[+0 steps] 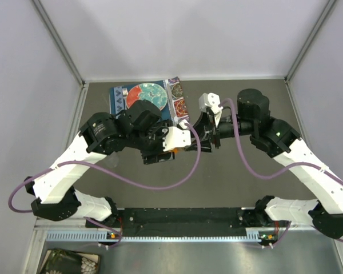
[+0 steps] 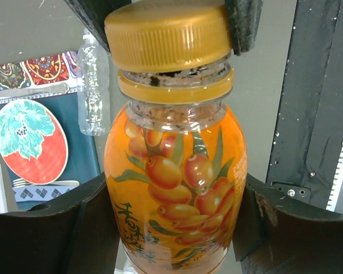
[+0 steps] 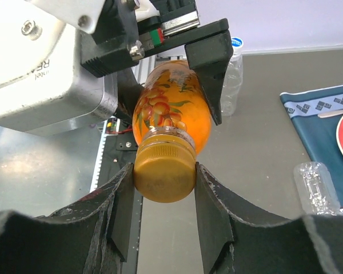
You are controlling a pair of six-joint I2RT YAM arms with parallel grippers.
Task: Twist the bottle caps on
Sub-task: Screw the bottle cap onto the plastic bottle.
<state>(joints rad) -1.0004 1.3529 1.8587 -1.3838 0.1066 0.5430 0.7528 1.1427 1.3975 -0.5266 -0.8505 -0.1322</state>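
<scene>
My left gripper (image 2: pixel 174 228) is shut on the body of the squat orange bottle (image 2: pixel 174 188), one finger on each side of its fruit label. The orange-amber cap (image 2: pixel 167 37) sits on the bottle's neck, with thread showing between it and the collar ring. My right gripper (image 3: pixel 163 188) is shut on that cap (image 3: pixel 164 174), its pads pressed on both sides. The bottle (image 3: pixel 168 114) is held off the table between the two arms, which meet at mid-table in the top view. A slim clear bottle (image 3: pixel 233 74) stands behind with a white cap on it. Another clear bottle (image 3: pixel 315 185) lies on the table.
The red-and-teal patterned plate (image 1: pixel 146 94) lies on a blue mat (image 1: pixel 119 98) at the back of the table, left of centre. The clear bottle (image 2: pixel 94 85) lies near the mat's edge. A black rail (image 1: pixel 183 217) runs along the near edge between the arm bases.
</scene>
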